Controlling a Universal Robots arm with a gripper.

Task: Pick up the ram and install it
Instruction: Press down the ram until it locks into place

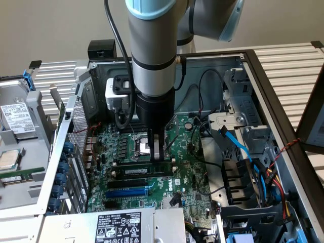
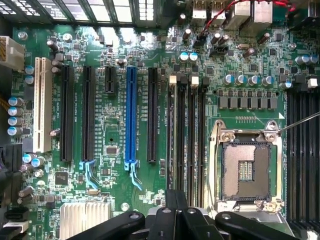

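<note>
Nothing between shut jaws — over black slots (image 1: 132,183).

White slatted table (image 1: 293,63) carries open computer case (image 1: 263,81); removed drive cage (image 1: 20,126) beside it.

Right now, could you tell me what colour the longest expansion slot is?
Blue; the expansion slot shows best in the wrist view.
</note>
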